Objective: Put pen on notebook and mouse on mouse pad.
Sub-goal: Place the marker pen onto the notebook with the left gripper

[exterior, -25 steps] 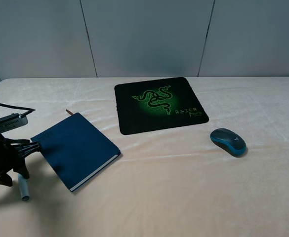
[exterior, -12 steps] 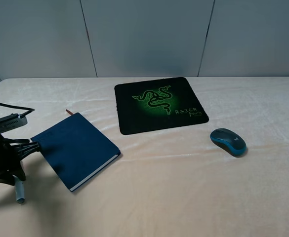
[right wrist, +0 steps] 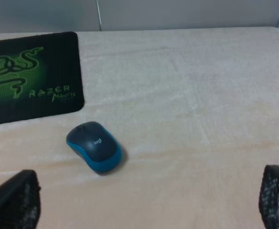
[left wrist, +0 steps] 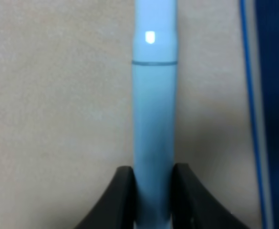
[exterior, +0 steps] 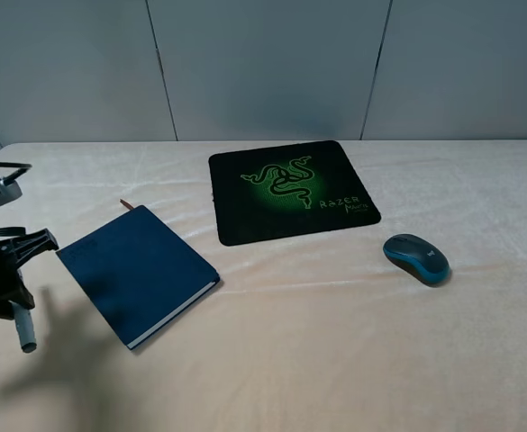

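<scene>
The light-blue pen (exterior: 22,329) hangs tip-down from my left gripper (exterior: 11,304) at the table's far left, lifted above its shadow. In the left wrist view both dark fingers (left wrist: 124,200) pinch the pen (left wrist: 153,119), so the gripper (left wrist: 153,206) is shut on it. The navy notebook (exterior: 137,268) lies just right of it, its page edge (left wrist: 253,95) showing beside the pen. The blue-sided mouse (exterior: 416,259) rests on the cloth, right of the black Razer mouse pad (exterior: 290,191). My right gripper (right wrist: 146,191) is open, held back from the mouse (right wrist: 94,145) and the pad (right wrist: 29,81).
A cream cloth (exterior: 335,342) covers the table, and grey wall panels (exterior: 263,63) stand behind it. A brown ribbon bookmark (exterior: 127,205) pokes from the notebook's far corner. The right arm is out of the exterior view.
My left gripper has risen and drifted left with the pen, lifting it off the cloth. Notebook, mouse and pad have not moved.
</scene>
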Robot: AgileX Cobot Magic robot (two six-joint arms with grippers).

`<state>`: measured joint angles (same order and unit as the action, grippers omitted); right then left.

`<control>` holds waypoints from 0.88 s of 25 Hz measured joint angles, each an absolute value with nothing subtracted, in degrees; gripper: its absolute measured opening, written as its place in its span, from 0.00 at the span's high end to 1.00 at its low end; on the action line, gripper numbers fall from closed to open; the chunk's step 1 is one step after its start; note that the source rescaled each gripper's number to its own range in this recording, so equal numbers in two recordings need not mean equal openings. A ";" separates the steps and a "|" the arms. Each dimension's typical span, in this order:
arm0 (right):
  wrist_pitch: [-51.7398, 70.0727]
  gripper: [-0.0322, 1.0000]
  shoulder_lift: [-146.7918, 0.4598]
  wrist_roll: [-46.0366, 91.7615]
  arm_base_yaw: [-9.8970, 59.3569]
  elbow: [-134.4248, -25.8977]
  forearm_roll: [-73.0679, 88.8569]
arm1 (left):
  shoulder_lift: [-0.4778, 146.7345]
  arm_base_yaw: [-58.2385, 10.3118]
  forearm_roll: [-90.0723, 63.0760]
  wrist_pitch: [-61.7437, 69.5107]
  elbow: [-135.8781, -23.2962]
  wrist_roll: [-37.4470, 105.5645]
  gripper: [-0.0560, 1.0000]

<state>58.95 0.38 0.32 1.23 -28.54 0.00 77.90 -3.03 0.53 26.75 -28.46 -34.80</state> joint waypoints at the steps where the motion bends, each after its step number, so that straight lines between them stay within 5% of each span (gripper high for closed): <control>1: 58.95 0.00 0.38 0.32 1.23 -28.54 0.00 | 76.99 -3.03 0.00 26.89 -28.46 -34.80 0.95; 22: 58.95 0.00 0.38 0.32 1.23 -28.54 0.00 | 82.38 -12.38 -3.02 28.17 -37.01 -37.07 0.95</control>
<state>58.95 0.38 0.32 1.23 -28.54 0.00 82.38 -12.38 -3.02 28.17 -37.01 -37.07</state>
